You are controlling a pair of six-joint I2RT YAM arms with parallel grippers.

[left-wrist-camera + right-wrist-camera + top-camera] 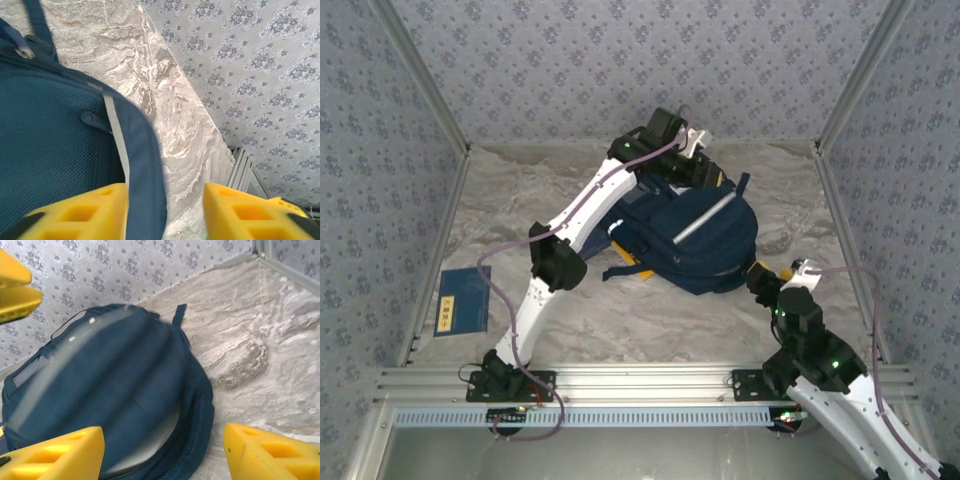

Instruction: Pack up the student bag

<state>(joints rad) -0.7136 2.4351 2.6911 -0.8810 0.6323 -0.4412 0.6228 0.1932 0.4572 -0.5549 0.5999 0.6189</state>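
Note:
The student bag (700, 238), navy blue with a white stripe, lies flat in the middle of the table. My left gripper (712, 180) is at the bag's far edge. In the left wrist view its yellow fingers (85, 212) stand apart, open, with the bag's rim (142, 165) lying loose beside the left one. My right gripper (761, 273) hovers at the bag's near right edge. Its jaws (165, 455) are open, the bag (115, 390) showing between them, and nothing is held.
A blue book (460, 300) lies flat near the left wall. A dark strap (620, 272) trails from the bag's near left side. Patterned walls close off the table at the left, back and right, and a metal rail (640, 380) runs along the front.

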